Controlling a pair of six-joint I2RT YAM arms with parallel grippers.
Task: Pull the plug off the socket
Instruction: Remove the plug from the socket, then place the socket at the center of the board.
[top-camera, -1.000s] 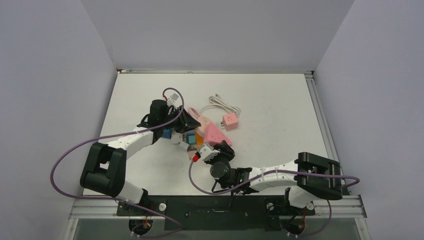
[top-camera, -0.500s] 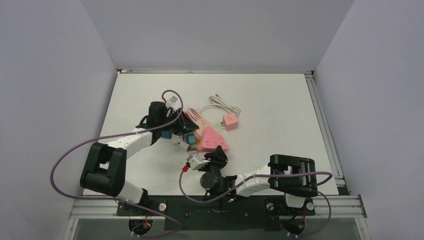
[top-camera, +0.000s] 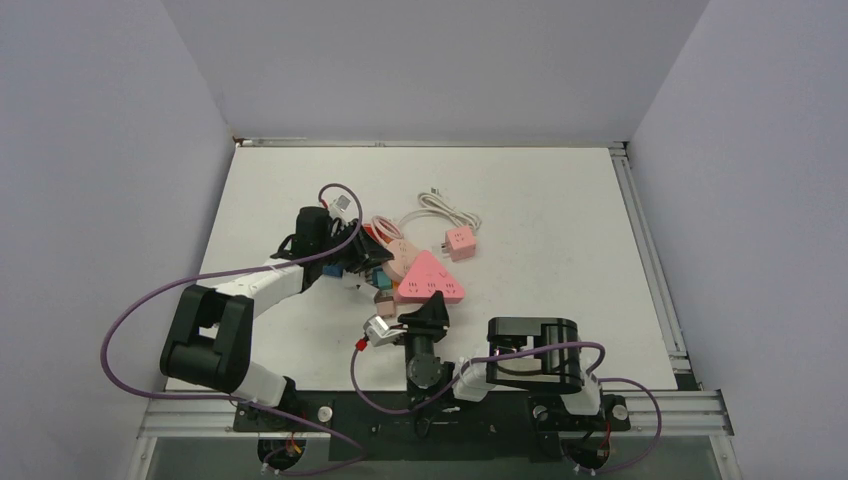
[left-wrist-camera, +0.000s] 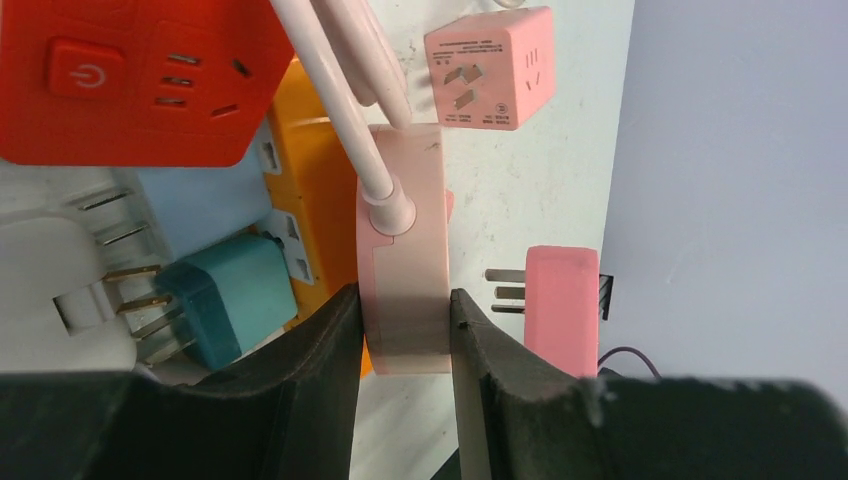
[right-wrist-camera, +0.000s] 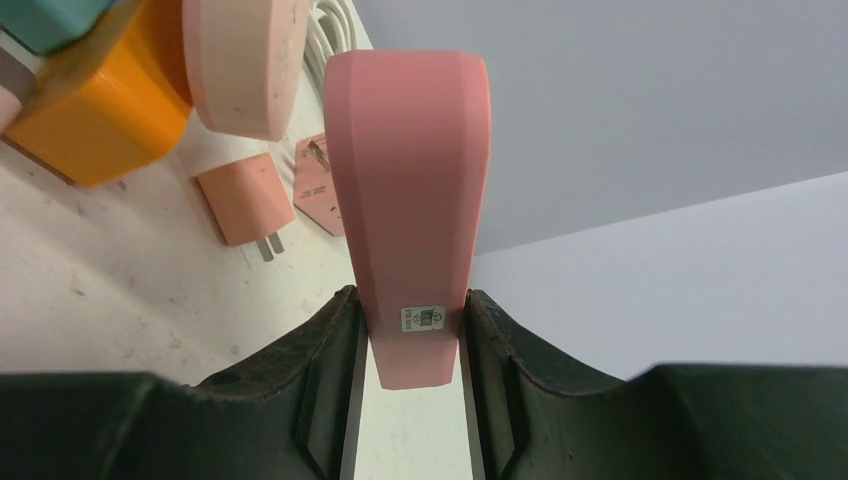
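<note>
left gripper (left-wrist-camera: 405, 305) clamped on pale socket (left-wrist-camera: 400, 200), right gripper (right-wrist-camera: 410, 300) clamped on pink plug (right-wrist-camera: 410, 170), label (right-wrist-camera: 428, 318) unreadable

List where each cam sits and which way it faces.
Top external: above and behind the bases, facing down on the table; both arms show.
Left wrist: on the left arm, looking along the left gripper, shut on the pale pink socket.
Right wrist: looking along the right gripper, shut on the pink triangular adapter.
Shared: both wrist views show the orange block.

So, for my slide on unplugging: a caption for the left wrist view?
Left gripper clamps the pale pink socket; the pink plug sits beside it, prongs bare and clear.
</note>
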